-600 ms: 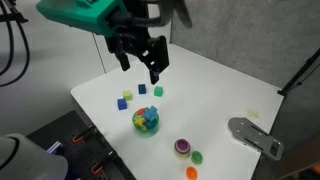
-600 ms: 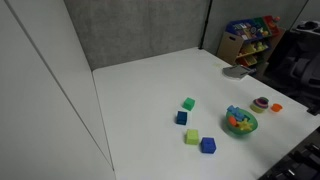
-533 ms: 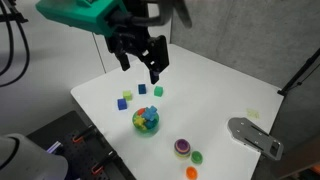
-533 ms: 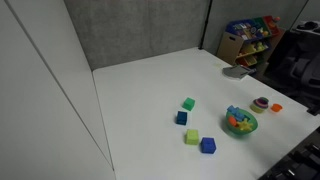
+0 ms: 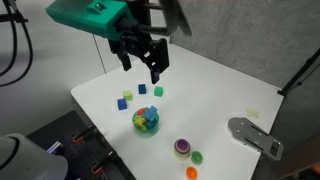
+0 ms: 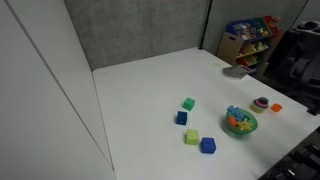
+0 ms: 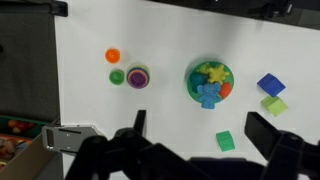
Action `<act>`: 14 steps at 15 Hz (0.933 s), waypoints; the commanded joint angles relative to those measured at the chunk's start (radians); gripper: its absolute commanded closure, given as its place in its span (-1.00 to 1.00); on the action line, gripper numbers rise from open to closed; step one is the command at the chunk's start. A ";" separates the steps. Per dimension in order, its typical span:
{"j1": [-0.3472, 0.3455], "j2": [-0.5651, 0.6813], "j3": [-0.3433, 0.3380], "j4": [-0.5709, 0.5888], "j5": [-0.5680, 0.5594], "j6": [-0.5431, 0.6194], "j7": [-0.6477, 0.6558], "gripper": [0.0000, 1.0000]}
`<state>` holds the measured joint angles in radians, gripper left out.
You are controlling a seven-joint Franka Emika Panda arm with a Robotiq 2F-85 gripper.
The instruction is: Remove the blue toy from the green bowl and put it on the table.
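Observation:
The green bowl stands on the white table, filled with small colourful toys. It shows in both exterior views and in the wrist view. The blue toy lies in the bowl at its rim, beside a yellow star and red pieces. My gripper hangs high above the table, behind the bowl, open and empty. In the wrist view its two dark fingers frame the bowl and a green cube.
Two green and two blue cubes lie on the table near the bowl. A purple-topped piece, a flat green disc and an orange piece lie on its other side. A grey metal object sits at the table edge.
The arm's upper part has hardly moved. The gripper stays open above the table. The bowl, toy and cubes have not moved.

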<state>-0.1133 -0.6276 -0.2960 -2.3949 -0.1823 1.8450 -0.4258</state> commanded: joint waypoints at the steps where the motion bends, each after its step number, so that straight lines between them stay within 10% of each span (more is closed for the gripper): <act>1: 0.024 0.083 0.022 0.031 0.044 0.048 0.034 -1.00; 14: 0.085 0.445 0.140 0.028 0.207 0.306 0.110 -1.00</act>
<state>-0.0289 -0.2667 -0.1741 -2.3918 -0.0109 2.1118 -0.3377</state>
